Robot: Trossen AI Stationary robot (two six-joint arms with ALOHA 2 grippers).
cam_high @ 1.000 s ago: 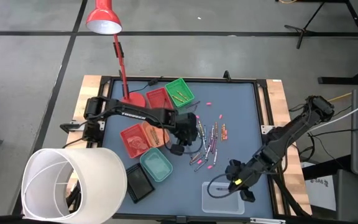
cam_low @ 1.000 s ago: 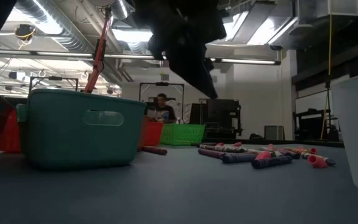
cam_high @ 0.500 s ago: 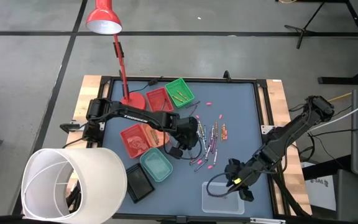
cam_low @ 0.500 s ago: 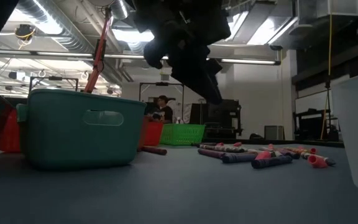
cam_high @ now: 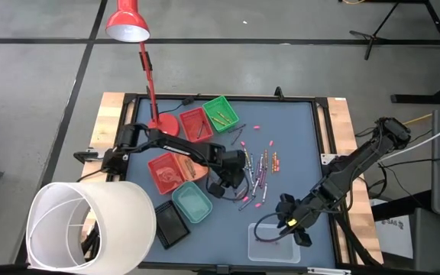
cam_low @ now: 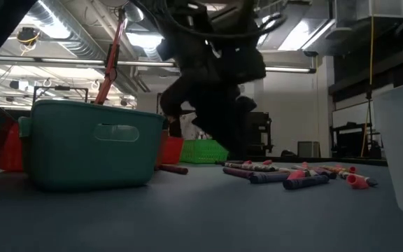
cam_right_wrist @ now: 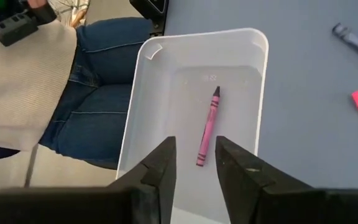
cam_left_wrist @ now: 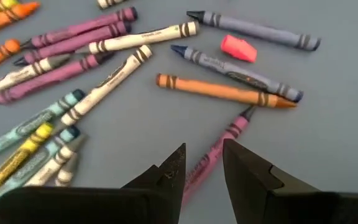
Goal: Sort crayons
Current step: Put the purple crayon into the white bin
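Many crayons (cam_high: 258, 169) lie loose on the blue mat in the middle of the table, and in the left wrist view (cam_left_wrist: 92, 68) they are purple, white, orange, grey and blue. My left gripper (cam_left_wrist: 204, 148) is open and low over the pile's near side (cam_high: 239, 177), one finger on either side of a pink crayon (cam_left_wrist: 232, 132) lying on the mat. My right gripper (cam_right_wrist: 194, 143) is open above a clear tray (cam_high: 273, 243) at the near right. A single pink crayon (cam_right_wrist: 207, 127) lies flat on that tray's floor.
On the left stand a teal tray (cam_high: 192, 202), two red trays (cam_high: 166, 169) (cam_high: 195, 122), a green tray (cam_high: 220, 112) and a black one (cam_high: 170, 225). A red lamp (cam_high: 128, 23) and a white cylinder (cam_high: 90, 225) are also on the left. A seated person (cam_right_wrist: 73, 106) is at the near edge.
My left gripper has come down and a little toward the near edge, onto the crayon pile, rolling slightly as it sank. The crayons on the mat have stayed where they were.
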